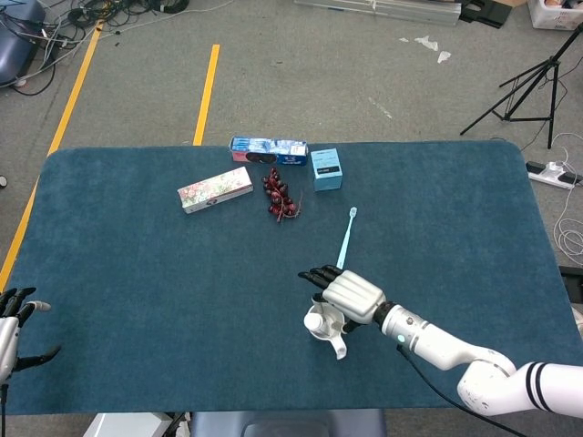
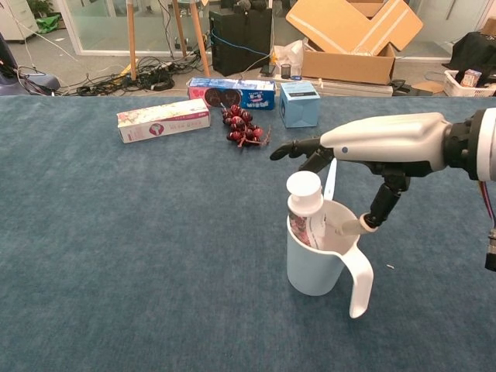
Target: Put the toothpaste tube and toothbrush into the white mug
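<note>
The white mug [image 2: 314, 265] stands on the blue table, its handle toward the near edge. A toothpaste tube [image 2: 304, 195] with a white cap stands in the mug, leaning against the left rim; in the head view its cap [image 1: 314, 320] shows over the mug [image 1: 330, 333]. My right hand [image 2: 370, 144] hovers just above and behind the mug, fingers spread, holding nothing, thumb tip by the rim. The light-blue toothbrush [image 1: 346, 238] lies on the table beyond my right hand [image 1: 351, 296]; in the chest view the toothbrush [image 2: 330, 177] peeks out under the palm. My left hand [image 1: 11, 333] waits at the near left edge, fingers apart.
At the back lie a floral box [image 1: 215, 189], a blue toothpaste carton [image 1: 268, 149], a small blue box [image 1: 326, 168] and a bunch of dark red grapes [image 1: 281, 194]. The table's near edge runs close behind the mug's handle.
</note>
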`<state>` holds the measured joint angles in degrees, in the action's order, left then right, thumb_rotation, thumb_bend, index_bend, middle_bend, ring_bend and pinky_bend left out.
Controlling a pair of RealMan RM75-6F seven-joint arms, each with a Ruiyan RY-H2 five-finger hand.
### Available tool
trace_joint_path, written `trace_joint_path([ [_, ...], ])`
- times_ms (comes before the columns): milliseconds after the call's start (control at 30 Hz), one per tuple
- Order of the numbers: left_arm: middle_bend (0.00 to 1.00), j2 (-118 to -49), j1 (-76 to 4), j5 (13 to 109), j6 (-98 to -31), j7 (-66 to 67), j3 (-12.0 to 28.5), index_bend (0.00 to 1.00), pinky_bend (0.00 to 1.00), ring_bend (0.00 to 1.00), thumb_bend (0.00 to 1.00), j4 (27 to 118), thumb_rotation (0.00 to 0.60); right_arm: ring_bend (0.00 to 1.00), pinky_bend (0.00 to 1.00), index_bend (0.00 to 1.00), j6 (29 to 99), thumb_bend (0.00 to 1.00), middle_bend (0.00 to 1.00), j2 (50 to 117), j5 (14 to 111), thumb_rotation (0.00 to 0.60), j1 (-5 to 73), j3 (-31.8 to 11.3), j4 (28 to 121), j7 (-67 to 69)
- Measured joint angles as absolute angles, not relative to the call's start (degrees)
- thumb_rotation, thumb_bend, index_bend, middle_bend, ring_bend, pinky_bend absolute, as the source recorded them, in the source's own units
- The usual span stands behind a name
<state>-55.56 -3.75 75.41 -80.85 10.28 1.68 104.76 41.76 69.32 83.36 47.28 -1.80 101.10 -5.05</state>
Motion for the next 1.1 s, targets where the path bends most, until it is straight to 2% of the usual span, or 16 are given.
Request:
trace_joint_path([
  [400,0.16,-55.7,-4.0,74.8,-80.4,10.6,1.8,0.33,0.07,0.10,0.07,104.4,0.600,0.00,0.11,0.48,44.7,0.18,0.03,65.0,82.9,0.600,45.9,-2.4,102.0,-4.8],
  [600,0.16,-56.0,-4.1,74.4,-80.1,11.0,1.9,0.33,0.07,0.10,0.07,104.2,0.600,0.00,0.11,0.48,45.8,0.18,0.03,64.4,80.7,0.600,45.4,-3.6,99.3,-5.3],
  [933,0.16,-56.0,-4.3,73.9,-79.9,10.7,2.1,0.33,0.07,0.10,0.07,103.9,0.600,0.00,0.11,0.48,45.0,0.18,0.02,70.4,76.7,0.600,46.4,-5.1,87.0,-8.2],
  [1100,0.16,-55.8,-4.2,73.7,-80.0,10.4,2.2,0.33,0.07,0.10,0.07,103.9,0.600,0.00,0.11,0.48,43.2,0.24,0.02,74.9,75.9,0.600,47.5,-5.0,80.6,-8.9],
])
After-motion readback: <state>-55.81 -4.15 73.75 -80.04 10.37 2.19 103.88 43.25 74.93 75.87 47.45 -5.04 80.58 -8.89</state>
